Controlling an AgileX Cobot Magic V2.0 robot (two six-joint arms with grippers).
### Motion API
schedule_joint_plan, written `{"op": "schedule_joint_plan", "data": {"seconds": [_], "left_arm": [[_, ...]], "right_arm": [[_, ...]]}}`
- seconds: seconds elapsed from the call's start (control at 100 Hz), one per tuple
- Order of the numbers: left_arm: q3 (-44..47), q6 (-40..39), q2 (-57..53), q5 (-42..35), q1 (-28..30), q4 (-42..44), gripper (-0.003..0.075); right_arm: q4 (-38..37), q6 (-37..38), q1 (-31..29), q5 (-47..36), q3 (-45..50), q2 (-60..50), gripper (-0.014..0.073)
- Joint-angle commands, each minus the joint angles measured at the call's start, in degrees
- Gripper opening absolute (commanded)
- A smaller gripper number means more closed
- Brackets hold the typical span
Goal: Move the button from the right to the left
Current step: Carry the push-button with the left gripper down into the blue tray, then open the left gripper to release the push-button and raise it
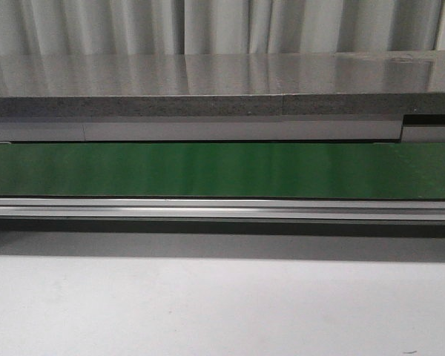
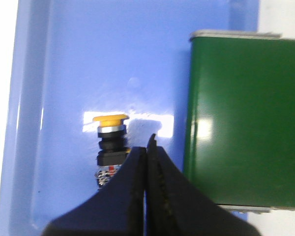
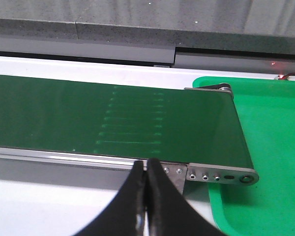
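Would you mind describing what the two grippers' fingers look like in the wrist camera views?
Both look alike. The left gripper and right gripper each have two matte black fingers, broad at the base and tapering to a pointed tip. The left one's inner edges look finely ridged. No cables, markings or sleeves are visible.

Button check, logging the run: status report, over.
Left end effector shut, empty. Right end effector shut, empty, in front of green belt's near side. Button lying in blue tray beside left end effector. Nothing blocking.

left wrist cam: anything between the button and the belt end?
Only bare blue tray floor between the button and belt, plus the shut left hand tips.
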Motion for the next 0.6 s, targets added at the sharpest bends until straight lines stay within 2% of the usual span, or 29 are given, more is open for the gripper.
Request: {"op": "schedule_joint_plan", "data": {"seconds": [0.0,0.17,0.37,0.59], "left_arm": [[-1.3,0.1,-5.4,-1.6,-2.9,-5.1,-0.0020],[2.3,0.5,-10.9,-6.8,-9.5,-7.5,-0.0020],[12.4,0.5,-20.0,-13.6,-15.9,-10.7,-0.0020],[23.9,0.5,-29.8,-18.8,-19.7,-14.3,-0.0020]], "right_arm": [[0.4,-0.4,0.1,-4.0,-1.4,0.3,-0.0066],[0.4,-0.4,0.1,-4.0,-1.4,0.3,-0.0066],[0.4,-0.4,0.1,-4.0,-1.4,0.3,-0.0066],[0.4,-0.4,0.1,-4.0,-1.4,0.3,-0.0066]]}}
